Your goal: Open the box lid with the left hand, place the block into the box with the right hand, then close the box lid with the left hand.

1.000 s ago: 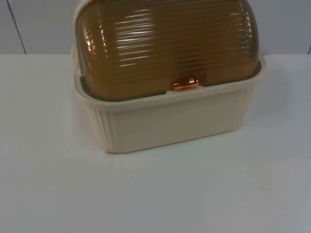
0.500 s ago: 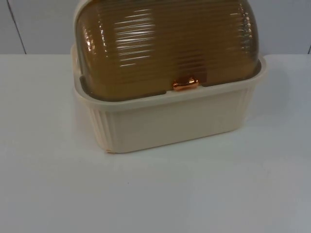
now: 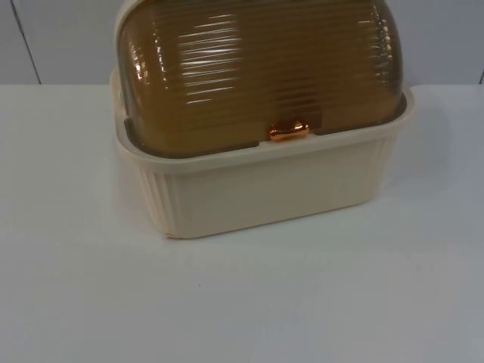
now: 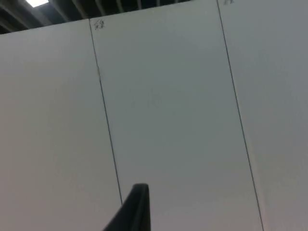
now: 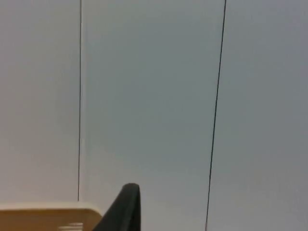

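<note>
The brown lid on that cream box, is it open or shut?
Shut. The ribbed brown lid is down over the cream box, its copper handle resting at the front rim.

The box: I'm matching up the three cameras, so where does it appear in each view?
Top view: the box stands at the middle of the picture, far back on the white table, in front of the grey partition wall, with its amber lid shut.
Left wrist view: the camera faces the wall's panels and seams.
Right wrist view: a cream edge of the box in front of the wall.
Shared landmark: the partition wall's dark vertical seams.
</note>
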Controlling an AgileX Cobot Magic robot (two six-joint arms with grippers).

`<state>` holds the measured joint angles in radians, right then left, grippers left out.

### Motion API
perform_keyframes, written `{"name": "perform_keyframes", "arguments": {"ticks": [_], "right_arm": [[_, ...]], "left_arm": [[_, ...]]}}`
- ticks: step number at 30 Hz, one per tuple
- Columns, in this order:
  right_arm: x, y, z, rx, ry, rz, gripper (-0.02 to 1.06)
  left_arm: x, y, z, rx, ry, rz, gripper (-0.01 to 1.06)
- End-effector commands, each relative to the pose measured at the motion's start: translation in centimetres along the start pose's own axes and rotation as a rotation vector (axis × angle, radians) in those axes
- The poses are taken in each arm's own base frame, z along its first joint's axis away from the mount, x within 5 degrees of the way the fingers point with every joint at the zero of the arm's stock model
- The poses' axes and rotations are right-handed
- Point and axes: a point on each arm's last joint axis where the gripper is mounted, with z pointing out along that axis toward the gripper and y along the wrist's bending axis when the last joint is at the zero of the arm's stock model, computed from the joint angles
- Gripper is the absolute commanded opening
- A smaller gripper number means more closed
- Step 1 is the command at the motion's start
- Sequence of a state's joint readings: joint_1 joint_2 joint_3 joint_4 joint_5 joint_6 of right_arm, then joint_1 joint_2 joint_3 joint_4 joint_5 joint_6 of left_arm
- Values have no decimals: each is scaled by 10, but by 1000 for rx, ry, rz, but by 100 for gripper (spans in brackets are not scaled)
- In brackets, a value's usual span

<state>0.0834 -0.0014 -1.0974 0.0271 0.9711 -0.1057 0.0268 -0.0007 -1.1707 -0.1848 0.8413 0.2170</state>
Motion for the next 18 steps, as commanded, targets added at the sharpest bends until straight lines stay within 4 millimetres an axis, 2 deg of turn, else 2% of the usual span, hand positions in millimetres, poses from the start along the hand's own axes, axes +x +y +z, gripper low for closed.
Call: {"name": "perform_keyframes", "arguments": {"ticks": [1, 3, 8, 9, 14, 15, 16, 18], "right_arm": [[7, 2, 2, -6, 66, -9, 105], [12, 2, 5, -8, 99, 13, 105], [44, 4, 24, -14, 298, 76, 105], [44, 4, 24, -14, 298, 76, 105], [79, 7, 45, -17, 442, 92, 105], [86, 7, 49, -18, 471, 95, 105], [86, 7, 49, -18, 471, 95, 105], [99, 8, 54, -19, 525, 104, 105]], "left_arm": [[6, -1, 3, 13, 42, -7, 103], [12, -2, 5, 19, 83, -15, 103], [57, -1, 26, 11, 325, -80, 103], [57, -1, 26, 11, 325, -80, 103], [108, -1, 44, 3, 533, -127, 103], [116, -2, 46, 6, 571, -131, 103], [116, -2, 46, 6, 571, -131, 103], [135, -3, 48, 8, 667, -129, 103]]}}
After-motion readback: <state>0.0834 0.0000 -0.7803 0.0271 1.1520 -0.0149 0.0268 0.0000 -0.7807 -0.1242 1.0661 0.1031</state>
